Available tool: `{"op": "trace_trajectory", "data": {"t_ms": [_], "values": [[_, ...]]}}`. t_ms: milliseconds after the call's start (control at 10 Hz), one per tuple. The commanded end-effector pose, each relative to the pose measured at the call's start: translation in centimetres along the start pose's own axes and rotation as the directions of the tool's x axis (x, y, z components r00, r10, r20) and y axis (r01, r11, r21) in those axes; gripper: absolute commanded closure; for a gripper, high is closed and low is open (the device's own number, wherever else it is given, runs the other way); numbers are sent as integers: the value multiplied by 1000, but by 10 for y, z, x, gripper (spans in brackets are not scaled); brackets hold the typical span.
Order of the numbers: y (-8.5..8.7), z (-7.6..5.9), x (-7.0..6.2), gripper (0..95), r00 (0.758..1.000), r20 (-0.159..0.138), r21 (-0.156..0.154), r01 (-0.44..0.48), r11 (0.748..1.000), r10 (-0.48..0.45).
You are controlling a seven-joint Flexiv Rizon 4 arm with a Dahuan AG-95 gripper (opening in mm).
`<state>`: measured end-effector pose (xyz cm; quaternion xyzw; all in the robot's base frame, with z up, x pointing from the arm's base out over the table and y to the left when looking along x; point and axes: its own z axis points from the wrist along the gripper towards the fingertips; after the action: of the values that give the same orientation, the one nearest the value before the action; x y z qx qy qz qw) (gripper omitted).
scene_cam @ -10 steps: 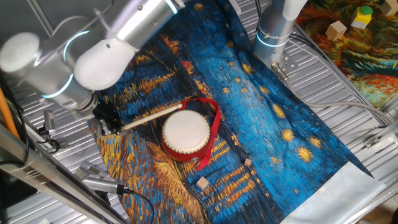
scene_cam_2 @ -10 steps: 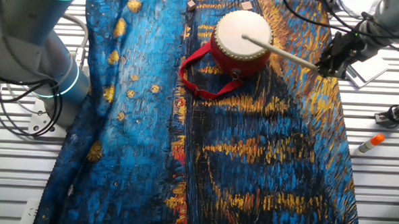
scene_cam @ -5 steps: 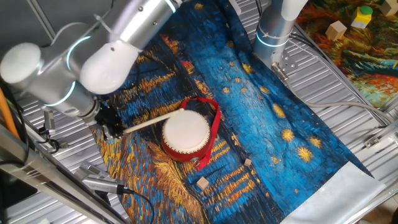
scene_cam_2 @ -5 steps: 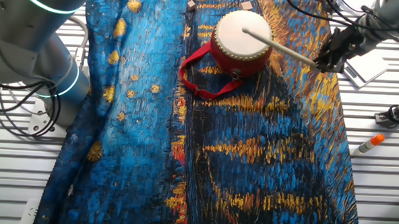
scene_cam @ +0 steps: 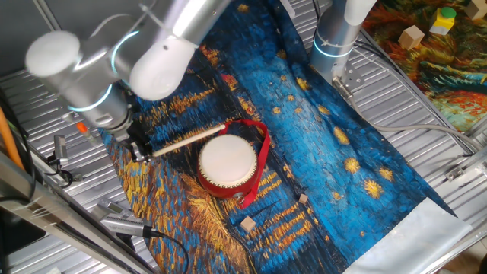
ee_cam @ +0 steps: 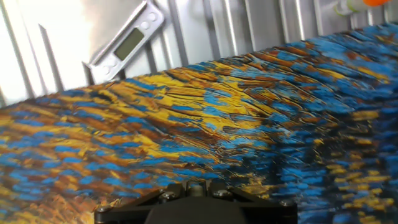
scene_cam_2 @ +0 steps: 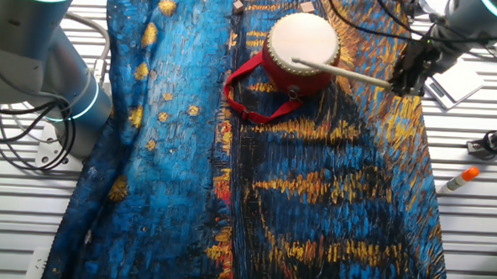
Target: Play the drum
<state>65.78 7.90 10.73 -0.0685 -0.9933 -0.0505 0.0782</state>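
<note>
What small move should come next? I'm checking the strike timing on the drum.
Probably a short downward swing of the thin wooden stick onto the cream-white skin of the small red round drum. The gripper is shut on the stick's end off to the drum's side, and the tip reaches over the skin. Whether it already touches cannot be told.

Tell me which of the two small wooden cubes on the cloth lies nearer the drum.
The lower-left cube, just past the ribbon's end, is nearer the drum. The other cube sits higher, farther to the right.
</note>
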Motion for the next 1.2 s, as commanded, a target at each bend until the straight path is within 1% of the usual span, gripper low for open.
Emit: {"op": "trace_trajectory", "data": {"t_ms": [100,500,700,800,900,1000,1200], "values": [[0,-1,-3,950,999,-13,2,-53,999,53],[5,2,-3,950,997,-3,2,-82,997,82],[4,2,-4,950,995,0,17,-97,995,97],[4,2,-4,950,994,-7,31,-112,993,113],[4,2,-4,950,993,-11,54,-114,992,115],[3,3,-4,950,993,-14,61,-113,992,114],[3,3,-4,950,994,-17,64,-107,992,108]]}}
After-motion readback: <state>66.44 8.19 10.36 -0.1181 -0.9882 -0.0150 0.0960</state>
